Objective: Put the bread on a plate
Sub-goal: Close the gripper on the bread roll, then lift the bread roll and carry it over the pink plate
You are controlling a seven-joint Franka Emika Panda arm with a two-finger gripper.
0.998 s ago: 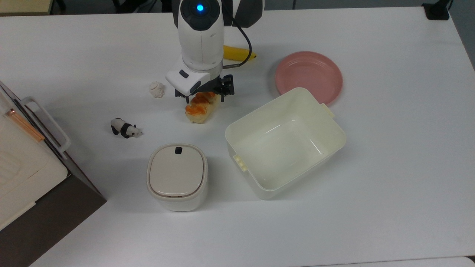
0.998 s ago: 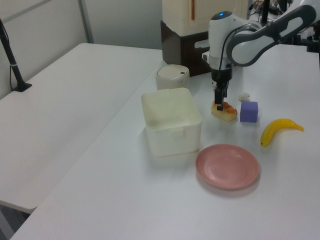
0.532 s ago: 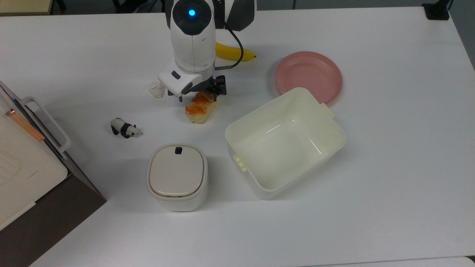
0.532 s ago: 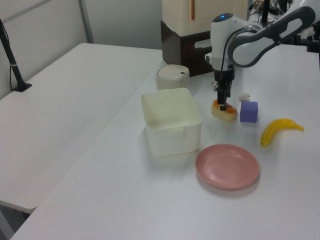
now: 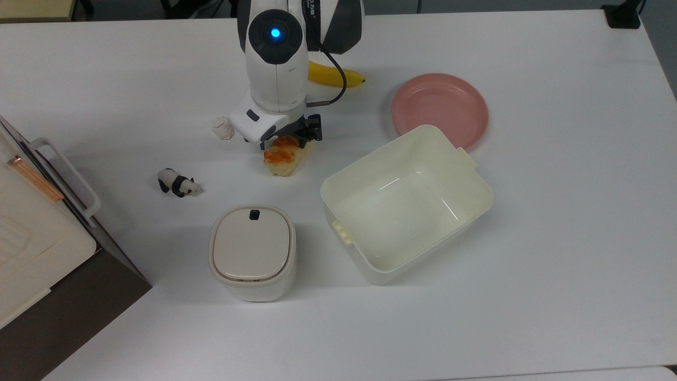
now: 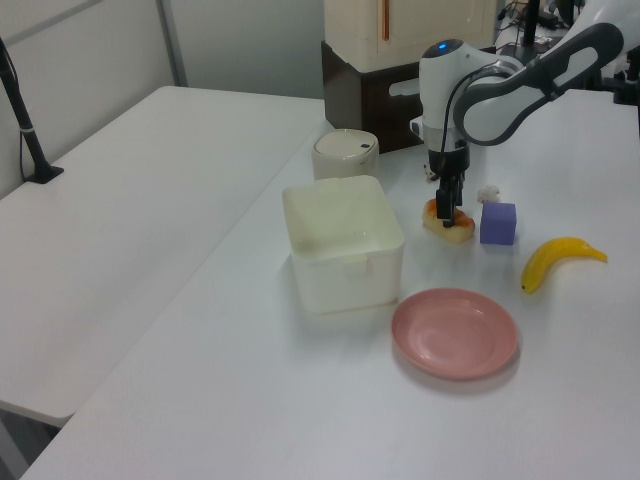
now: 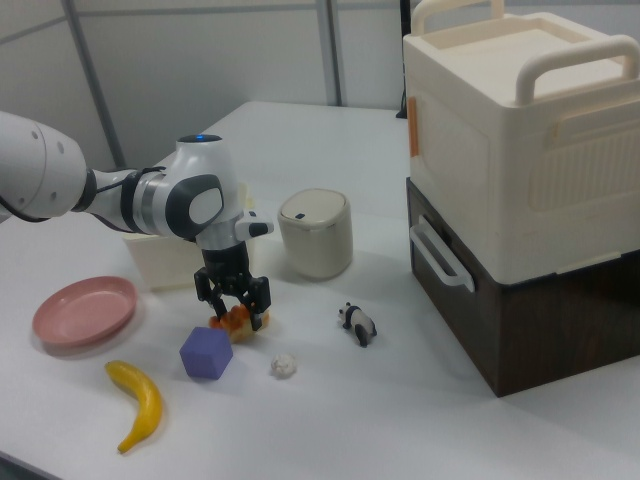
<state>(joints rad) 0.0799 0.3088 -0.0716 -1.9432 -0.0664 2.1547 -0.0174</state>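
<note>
Pink plate bare | bread on table | gripper fingers spread astride bread

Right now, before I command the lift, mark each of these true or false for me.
1. The bread lies on the table, not on the plate. True.
2. The hand is down at the bread, fingers either side. True.
3. The plate already holds a banana. False: the plate is bare; the banana lies on the table.
4. The cream tub has the toy panda inside. False: the panda stands on the table.
5. The purple cube sits beside the bread. True.
</note>
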